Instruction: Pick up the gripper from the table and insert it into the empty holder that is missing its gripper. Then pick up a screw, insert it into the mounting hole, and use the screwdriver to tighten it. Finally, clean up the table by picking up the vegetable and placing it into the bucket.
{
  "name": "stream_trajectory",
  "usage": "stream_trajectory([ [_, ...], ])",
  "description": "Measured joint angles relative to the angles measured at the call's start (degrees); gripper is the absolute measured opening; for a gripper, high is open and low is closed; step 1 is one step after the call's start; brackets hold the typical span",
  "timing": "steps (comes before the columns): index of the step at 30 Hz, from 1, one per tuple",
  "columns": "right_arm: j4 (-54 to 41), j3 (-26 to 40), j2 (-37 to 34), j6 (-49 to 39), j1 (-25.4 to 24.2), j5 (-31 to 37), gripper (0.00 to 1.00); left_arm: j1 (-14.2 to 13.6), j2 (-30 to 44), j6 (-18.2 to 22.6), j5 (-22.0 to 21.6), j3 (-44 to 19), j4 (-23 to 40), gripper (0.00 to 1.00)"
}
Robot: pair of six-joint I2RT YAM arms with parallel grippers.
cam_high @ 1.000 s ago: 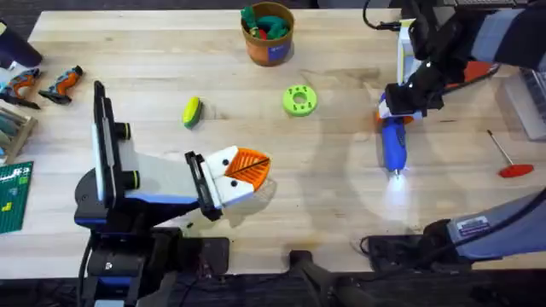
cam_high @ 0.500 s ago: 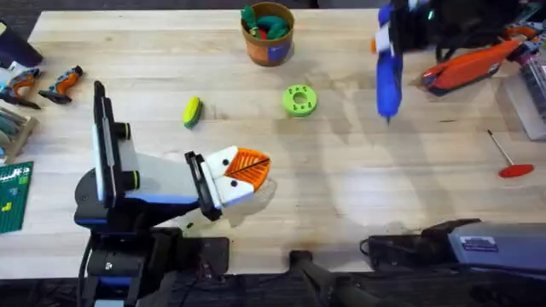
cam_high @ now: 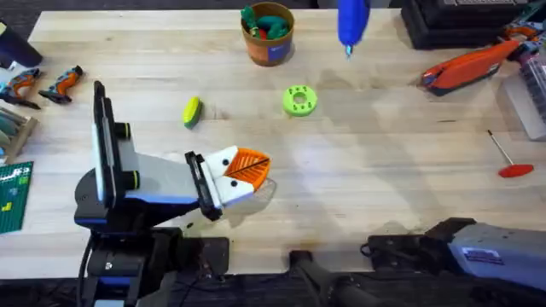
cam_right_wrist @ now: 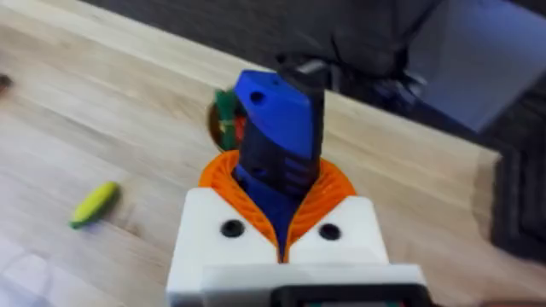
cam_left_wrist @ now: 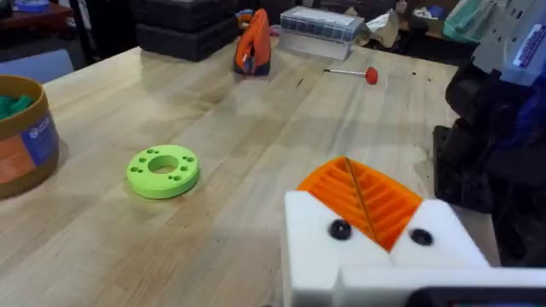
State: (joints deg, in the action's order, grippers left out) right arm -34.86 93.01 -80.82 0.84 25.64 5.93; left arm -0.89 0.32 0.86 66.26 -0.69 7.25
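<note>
Wood surface [cam_high: 358,188]: pale planks carrying all the items listed.
Screwdriver [cam_high: 352,21]: blue, pen-shaped, raised above the far edge of the surface, metal bit pointing down toward the near side; in the right wrist view its body [cam_right_wrist: 277,145] stands between the orange ribbed pads.
Right tool [cam_right_wrist: 280,226]: clamped on the screwdriver (white mounts with a dark screw head on each side).
Left tool [cam_high: 243,170]: lying low over the near left of the surface, white mounts with orange ribbed pads pressed together, nothing between them; seen close in its own wrist view [cam_left_wrist: 367,209].
Vegetable [cam_high: 192,111]: yellow and green oval, resting on the surface beyond the left tool; also seen from the right wrist [cam_right_wrist: 94,205].
Bucket [cam_high: 268,34]: orange-brown, at the far edge, green and red pieces inside.
Green disc [cam_high: 299,100]: lime, with holes, flat between the bucket and the left tool.
Red-handled rod [cam_high: 505,157]: at the right side.
Orange-and-black hand tool [cam_high: 469,66]: far right corner.
</note>
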Motion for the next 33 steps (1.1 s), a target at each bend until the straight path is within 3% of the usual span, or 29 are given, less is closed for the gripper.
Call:
stream_trajectory([
  [9,4.2,0.2,3.4,0.0,0.3,-12.6,0.027,0.0,0.0,0.0,0.0,0.0,0.0,0.005],
  [13,10.6,-2.5,4.1,0.8,0.3,-16.3,0.027,0.0,0.0,0.0,0.0,0.0,0.0,0.005],
  [15,13.9,-6.0,5.5,1.7,0.3,-17.2,0.027,0.0,0.0,0.0,0.0,0.0,0.0,0.005],
  [16,18.9,-12.1,8.1,2.6,0.3,-19.1,0.027,0.0,0.0,0.0,0.0,0.0,0.0,0.005],
  [18,23.7,-16.6,9.7,3.5,0.3,-21.3,0.027,0.0,0.0,0.0,0.0,0.0,0.0,0.005],
  [24,36.4,-27.0,12.6,7.6,0.3,-26.0,0.027,0.0,0.0,0.0,0.0,0.0,0.0,0.005],
  [27,44.7,-31.7,12.5,9.0,0.2,-30.6,0.027,0.0,0.0,0.0,0.0,0.0,0.0,0.005],
  [28,53.6,-36.3,12.5,10.8,0.2,-35.4,0.027,0.0,0.0,0.0,0.0,0.0,0.0,0.005],
  [33,66.4,-42.3,12.6,14.3,0.2,-41.8,0.027,0.0,0.0,0.0,0.0,0.0,0.0,0.005],
])
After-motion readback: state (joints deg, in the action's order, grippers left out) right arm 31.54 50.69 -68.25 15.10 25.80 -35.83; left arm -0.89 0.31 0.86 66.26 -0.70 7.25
